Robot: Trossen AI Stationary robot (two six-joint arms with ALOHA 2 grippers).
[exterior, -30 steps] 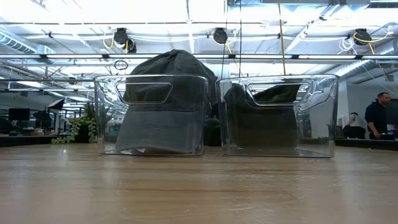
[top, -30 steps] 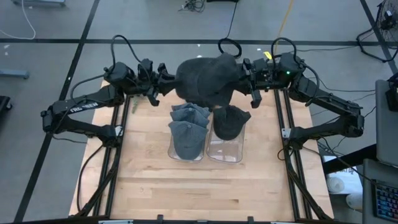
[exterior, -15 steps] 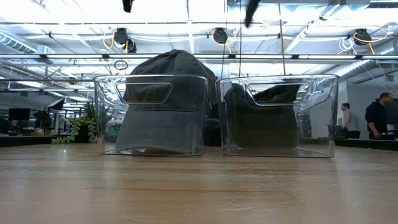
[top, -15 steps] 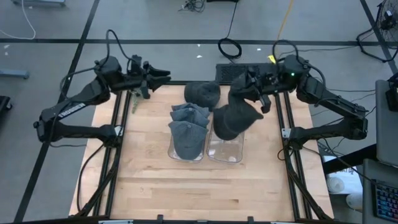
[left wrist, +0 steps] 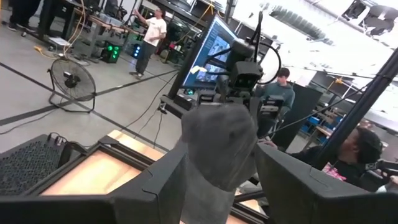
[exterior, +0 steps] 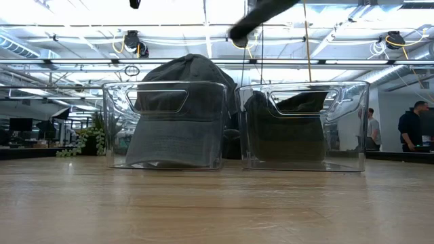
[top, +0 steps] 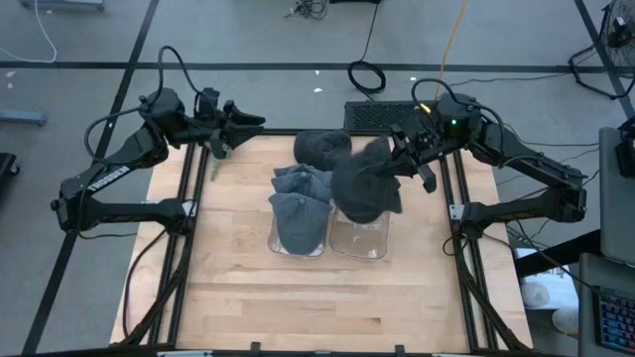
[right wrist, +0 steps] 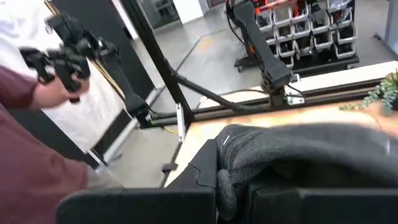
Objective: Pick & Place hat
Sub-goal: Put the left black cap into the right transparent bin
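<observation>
With the right gripper (top: 405,159) clamped on the dark hat (top: 365,183) hanging above the right clear bin (top: 359,238), and the left gripper (top: 248,122) apparently standing part-open and empty at the far left, lower squarely before releasing.

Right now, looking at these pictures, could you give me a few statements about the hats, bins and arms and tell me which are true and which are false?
1. The right end effector holds a dark hat above the right bin. True.
2. The left end effector also grips a hat. False: it is open and holds nothing, back at the table's far left corner.
3. The left bin holds grey hats. True.
4. Both bins are empty. False: each has hats inside.
5. Another dark hat lies on the table behind the bins. True.
</observation>
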